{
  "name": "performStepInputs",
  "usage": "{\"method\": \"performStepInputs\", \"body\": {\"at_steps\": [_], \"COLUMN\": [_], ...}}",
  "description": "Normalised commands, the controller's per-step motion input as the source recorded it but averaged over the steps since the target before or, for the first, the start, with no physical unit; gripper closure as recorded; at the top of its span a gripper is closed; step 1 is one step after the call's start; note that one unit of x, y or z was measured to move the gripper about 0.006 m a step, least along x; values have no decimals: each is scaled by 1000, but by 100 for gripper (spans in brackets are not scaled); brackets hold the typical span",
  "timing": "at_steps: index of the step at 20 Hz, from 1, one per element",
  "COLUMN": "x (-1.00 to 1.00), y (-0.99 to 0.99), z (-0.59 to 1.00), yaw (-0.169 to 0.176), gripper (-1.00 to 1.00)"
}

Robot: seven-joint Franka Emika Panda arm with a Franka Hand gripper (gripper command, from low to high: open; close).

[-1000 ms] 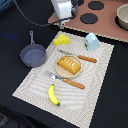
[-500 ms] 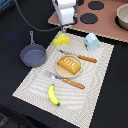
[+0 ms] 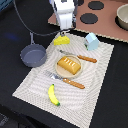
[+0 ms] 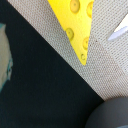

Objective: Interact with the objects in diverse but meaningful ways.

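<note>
My pincer [image 3: 64,31] hangs just over cheese wedge [image 3: 62,40], at placemat [image 3: 35,85] far edge; jaw spread hidden, cannot tell. Wrist view: cheese wedge [image 4: 75,25] tip near mat edge.

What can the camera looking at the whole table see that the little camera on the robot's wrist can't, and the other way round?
Only the exterior view shows the tool, the bread loaf on its plate, the banana, the milk carton and the fork.

Only the wrist view shows the round holes in the cheese wedge and the mat's weave up close.

Both show the cheese wedge, the woven mat and the dark table.
</note>
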Motion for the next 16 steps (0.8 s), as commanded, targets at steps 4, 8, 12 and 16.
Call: {"method": "performStepInputs", "body": {"at_steps": [4,8,12,16], "x": [26,7,38,0], "y": [-27,0,39,228], "z": [-341,-383,-274,-240], "yaw": [0,0,0,4], "gripper": [-100,-100,-100,-100]}}
